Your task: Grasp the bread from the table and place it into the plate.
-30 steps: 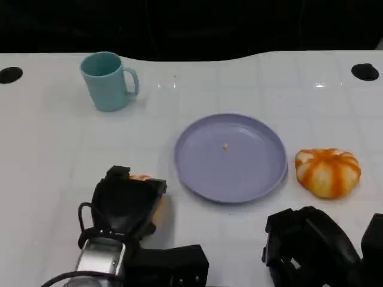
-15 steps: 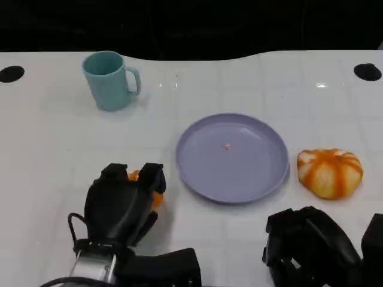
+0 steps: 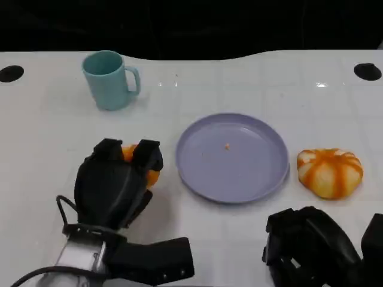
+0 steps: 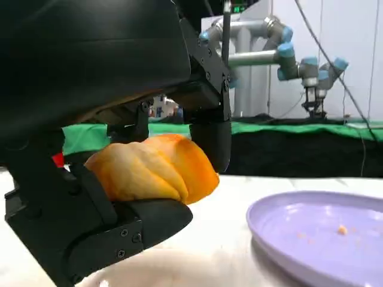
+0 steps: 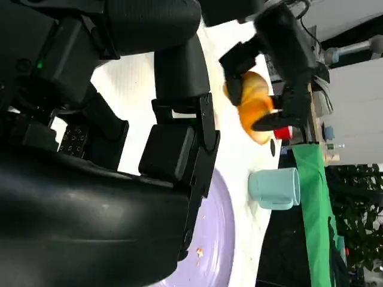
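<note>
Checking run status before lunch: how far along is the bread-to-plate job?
Done: the left hand grips a bread piece, which looks lifted off the table in the left wrist view. In hand: carrying it beside the plate. Left: move over the plate, which holds only crumbs, and release. The right hand sits idle.

We see little of the bread in the head view: the left hand covers most of it, leaving slivers of orange between and beside the fingers. The left forearm runs off the bottom edge. The right hand is cut by the lower edge, and we cannot tell how its fingers lie.

In the left wrist view the plate is cropped at the right and bottom edges. In the right wrist view the black shell hides much of the plate, and the cup looks small and soft.
</note>
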Robot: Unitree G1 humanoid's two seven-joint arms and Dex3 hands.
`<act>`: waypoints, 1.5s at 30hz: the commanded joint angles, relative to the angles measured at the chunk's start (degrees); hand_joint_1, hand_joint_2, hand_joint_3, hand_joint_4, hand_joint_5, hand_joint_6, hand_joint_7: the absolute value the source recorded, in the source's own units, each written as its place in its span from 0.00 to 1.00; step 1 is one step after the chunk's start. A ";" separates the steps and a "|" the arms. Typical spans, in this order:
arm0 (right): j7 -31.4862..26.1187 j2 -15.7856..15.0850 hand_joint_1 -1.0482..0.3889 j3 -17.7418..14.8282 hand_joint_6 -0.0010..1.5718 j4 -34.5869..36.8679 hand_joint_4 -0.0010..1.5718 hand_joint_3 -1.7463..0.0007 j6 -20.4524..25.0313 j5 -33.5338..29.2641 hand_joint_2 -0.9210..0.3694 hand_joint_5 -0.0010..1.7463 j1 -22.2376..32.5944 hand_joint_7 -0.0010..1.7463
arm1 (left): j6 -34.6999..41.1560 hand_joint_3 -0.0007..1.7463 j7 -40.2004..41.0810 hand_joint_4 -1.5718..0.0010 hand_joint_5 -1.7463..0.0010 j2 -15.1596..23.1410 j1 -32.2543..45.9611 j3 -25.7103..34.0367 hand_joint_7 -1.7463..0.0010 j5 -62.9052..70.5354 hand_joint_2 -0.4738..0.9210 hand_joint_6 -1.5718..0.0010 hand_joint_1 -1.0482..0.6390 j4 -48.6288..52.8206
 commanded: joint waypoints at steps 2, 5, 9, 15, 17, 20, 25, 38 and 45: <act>0.11 -0.29 0.00 -0.39 1.00 0.14 0.97 0.22 -0.14 0.47 0.67 0.76 0.25 0.59 | -0.54 0.85 -0.87 0.37 0.00 2.10 0.36 1.57 0.00 -0.10 0.57 0.53 0.50 -4.11; 0.32 -0.33 0.00 -0.46 1.00 0.53 0.97 0.22 -0.45 0.47 0.67 0.76 0.21 0.59 | -1.20 0.81 -1.34 0.37 0.00 2.43 -0.48 2.12 0.00 -0.24 0.59 0.54 0.50 -5.18; 0.19 -0.27 0.00 -0.46 1.00 0.46 0.97 0.22 -0.40 0.36 0.66 0.77 0.26 0.59 | -3.47 0.76 -3.41 0.38 0.00 2.53 -2.44 2.99 0.00 -1.86 0.57 0.56 0.49 -5.74; 0.66 -0.27 0.00 -0.55 1.00 0.84 0.97 0.23 -0.85 0.62 0.67 0.77 0.13 0.59 | -7.39 0.79 -6.14 0.37 0.00 1.32 -6.58 3.09 0.00 -4.83 0.54 0.54 0.48 -3.62; 0.62 -0.34 0.00 -0.52 1.00 0.82 0.97 0.22 -1.08 0.36 0.67 0.77 0.23 0.59 | -8.55 0.82 -6.67 0.36 0.00 0.60 -8.10 2.76 0.00 -5.60 0.52 0.53 0.47 -2.52; 0.31 -0.23 0.00 -0.48 1.00 0.57 0.97 0.22 -0.83 0.27 0.67 0.76 0.46 0.59 | -9.59 0.83 -7.86 0.36 0.00 -0.37 -9.71 2.52 0.00 -6.48 0.49 0.52 0.45 -1.37; 0.72 -0.12 0.00 -0.37 1.00 0.89 0.97 0.22 -1.61 0.32 0.67 0.76 0.64 0.59 | -10.60 0.84 -9.71 0.34 0.00 -2.87 -12.76 1.17 0.00 -6.94 0.48 0.50 0.47 1.46; 0.79 -0.33 0.00 -0.01 1.00 -0.24 0.98 0.22 -1.37 0.32 0.67 0.75 1.37 0.59 | -17.04 0.87 -10.06 0.32 0.00 -9.22 -20.84 -0.70 0.00 -11.27 0.51 0.46 0.46 16.96; 1.41 -0.41 0.00 -0.34 1.00 0.86 0.99 0.22 -1.08 0.71 0.69 0.75 0.44 0.58 | -18.00 0.85 -7.01 0.33 0.00 -12.92 -26.46 -2.42 0.00 -10.73 0.56 0.48 0.48 27.43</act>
